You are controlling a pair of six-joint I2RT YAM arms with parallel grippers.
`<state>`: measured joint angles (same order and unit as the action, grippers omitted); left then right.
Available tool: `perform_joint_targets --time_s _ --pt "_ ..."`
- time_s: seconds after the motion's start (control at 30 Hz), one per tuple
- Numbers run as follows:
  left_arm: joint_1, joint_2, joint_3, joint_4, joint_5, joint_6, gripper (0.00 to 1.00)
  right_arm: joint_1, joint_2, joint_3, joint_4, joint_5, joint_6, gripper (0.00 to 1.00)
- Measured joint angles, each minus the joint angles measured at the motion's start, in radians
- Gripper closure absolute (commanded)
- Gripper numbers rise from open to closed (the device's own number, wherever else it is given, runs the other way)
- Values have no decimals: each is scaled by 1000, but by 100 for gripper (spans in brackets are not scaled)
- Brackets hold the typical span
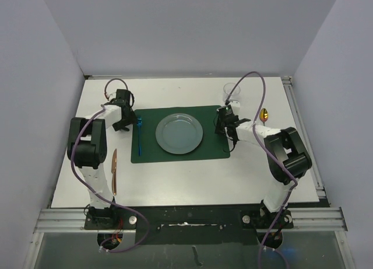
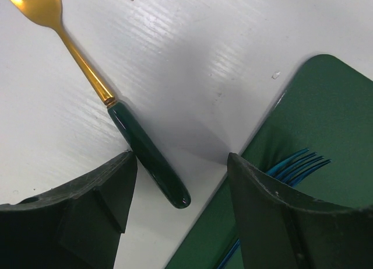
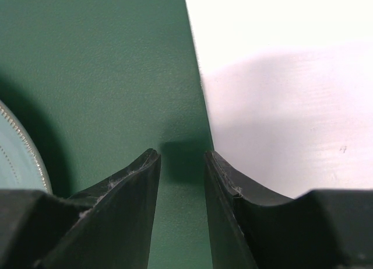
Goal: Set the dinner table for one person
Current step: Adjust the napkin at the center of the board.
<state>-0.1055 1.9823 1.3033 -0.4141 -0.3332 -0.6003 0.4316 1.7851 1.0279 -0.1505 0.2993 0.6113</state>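
Overhead and wrist views of a place setting on the white table, which spans the enclosure from the arm bases at its near edge to the far wall and has metal rails along its edges. A dark green placemat lies at the middle of the table, with a grey-blue plate at its centre and a blue fork along its left edge. A clear glass stands near the far edge, just beyond the placemat's far right corner. A gold spoon lies toward the right edge, and a gold knife lies just to the left of the placemat. The left fingers are spread wide and grip nothing. In the left wrist view, the tip of the dark green handle of a gold utensil lies on the bare table between them, and the blue fork's tines show beside the right finger. The right fingers stand partly apart over the placemat's right edge, with nothing between them.
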Motion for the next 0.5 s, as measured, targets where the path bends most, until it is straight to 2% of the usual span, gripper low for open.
perform_joint_targets --time_s 0.5 --pt "-33 46 59 17 -4 37 39 -14 25 -2 -3 21 11 65"
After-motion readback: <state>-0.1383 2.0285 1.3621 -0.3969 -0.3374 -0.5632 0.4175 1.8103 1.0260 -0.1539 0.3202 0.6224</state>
